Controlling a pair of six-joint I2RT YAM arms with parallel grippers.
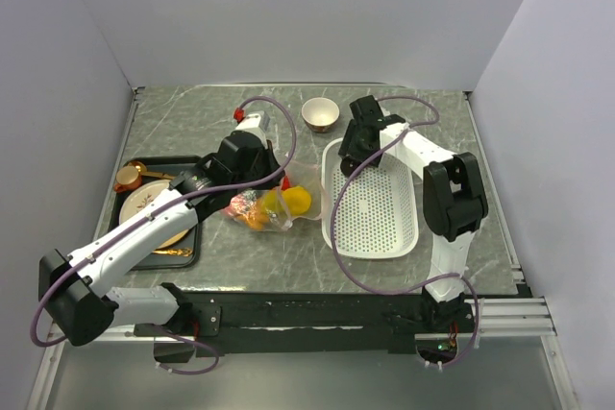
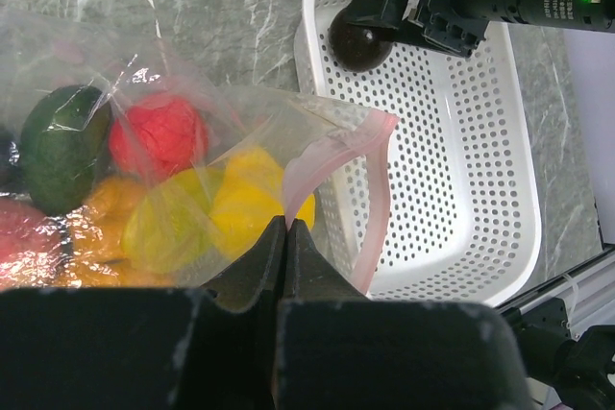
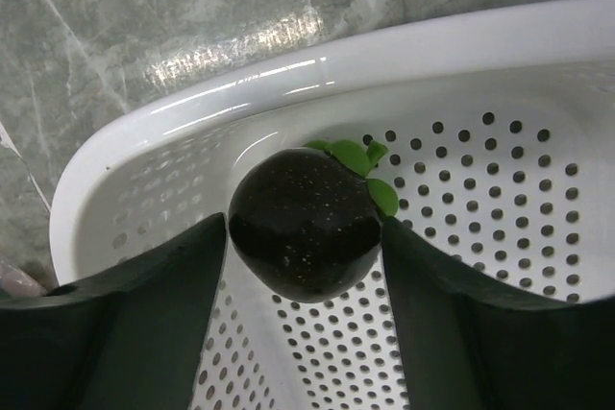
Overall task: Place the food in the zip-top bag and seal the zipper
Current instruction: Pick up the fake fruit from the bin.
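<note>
Here the right gripper [image 3: 304, 242] clamps a dark, speckled toy fruit [image 3: 298, 218] inside the white perforated basket [image 3: 240, 84]. Beside it, on the marbled grey tabletop [image 1: 279, 258], the left gripper [image 2: 288, 235] pinches the pink zipper [image 2: 381, 189] of the crinkly clear bag [image 2: 240, 112].

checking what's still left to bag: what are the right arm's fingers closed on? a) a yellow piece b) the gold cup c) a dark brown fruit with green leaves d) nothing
C: in the right wrist view the dark brown toy fruit, green leaves on top, sits clamped between the right fingers, within the white basket.
</note>
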